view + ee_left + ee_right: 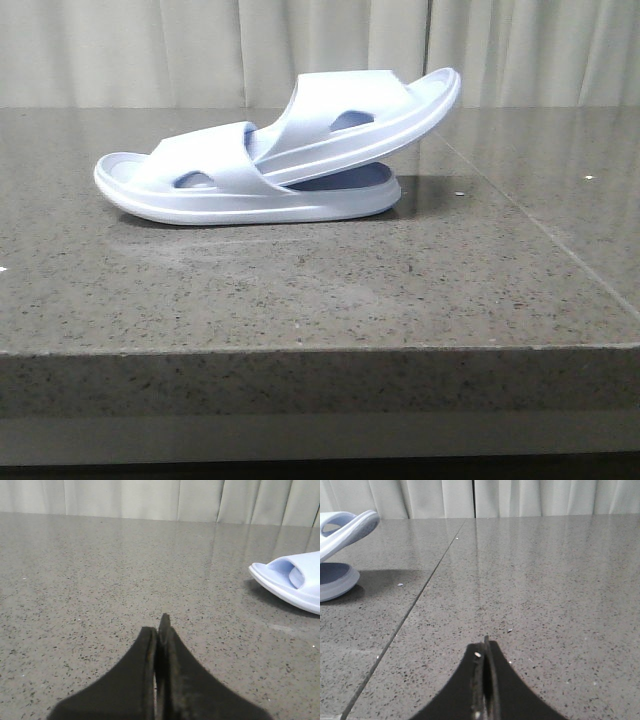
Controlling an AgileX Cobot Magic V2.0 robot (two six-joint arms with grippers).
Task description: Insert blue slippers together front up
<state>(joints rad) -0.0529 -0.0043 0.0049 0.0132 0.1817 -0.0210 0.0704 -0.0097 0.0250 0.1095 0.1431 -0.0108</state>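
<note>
Two pale lavender-blue slippers lie nested in the middle of the table. The lower slipper [200, 195] lies flat on its sole. The upper slipper [360, 115] is pushed under the lower one's strap and tilts up to the right. In the left wrist view one slipper end [292, 580] shows far off to the side. In the right wrist view the slipper ends [340, 530] show at the edge. My left gripper [159, 630] is shut and empty, low over bare table. My right gripper [485, 652] is shut and empty, also apart from the slippers. Neither gripper shows in the front view.
The grey speckled stone table [300, 290] has its front edge near the bottom of the front view. A seam [420, 600] runs across the top to the right of the slippers. Pale curtains [150, 50] hang behind the table.
</note>
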